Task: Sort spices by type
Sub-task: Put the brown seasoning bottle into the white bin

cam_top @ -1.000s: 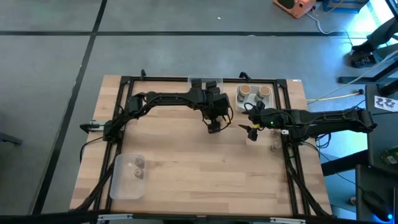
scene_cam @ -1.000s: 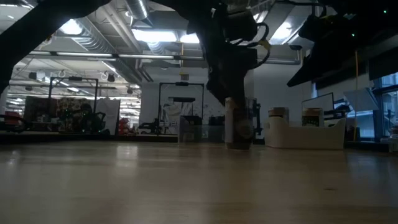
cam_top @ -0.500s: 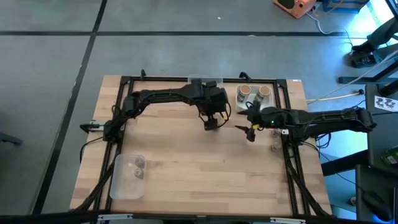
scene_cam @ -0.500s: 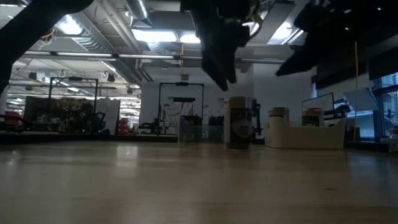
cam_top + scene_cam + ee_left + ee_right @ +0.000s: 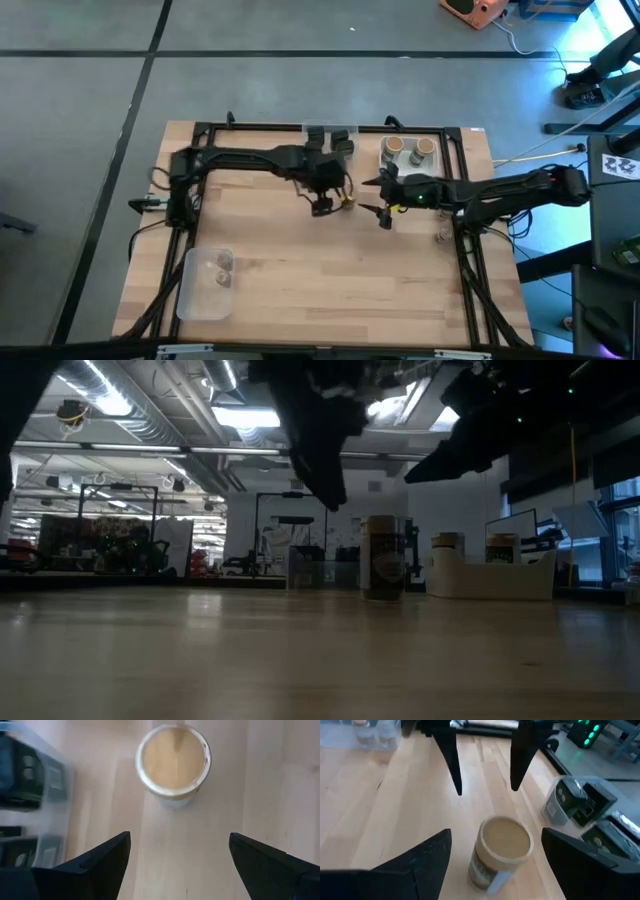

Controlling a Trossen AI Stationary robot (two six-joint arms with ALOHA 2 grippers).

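A round tan-topped jar (image 5: pixel 346 201) stands upright on its base on the wood table, between my two grippers; it also shows in the left wrist view (image 5: pixel 173 765), the right wrist view (image 5: pixel 502 847) and the low view (image 5: pixel 383 557). My left gripper (image 5: pixel 322 205) hovers open just to the jar's left, above the table. My right gripper (image 5: pixel 384 215) hangs open just to its right, fingers pointing toward it. Neither touches the jar.
A white tray (image 5: pixel 440 160) at the far right holds two tan-topped jars (image 5: pixel 395 145). A clear tray (image 5: pixel 318 133) at the far middle holds dark boxy jars (image 5: pixel 597 800). Another clear tray (image 5: pixel 190 300) near left holds tiny jars (image 5: pixel 222 264). Two tiny jars stand by the right frame.
My left gripper has come off the tan-topped jar, risen and drawn toward the table's left; the jar stays standing where it was set. My right gripper has moved left toward the jar.
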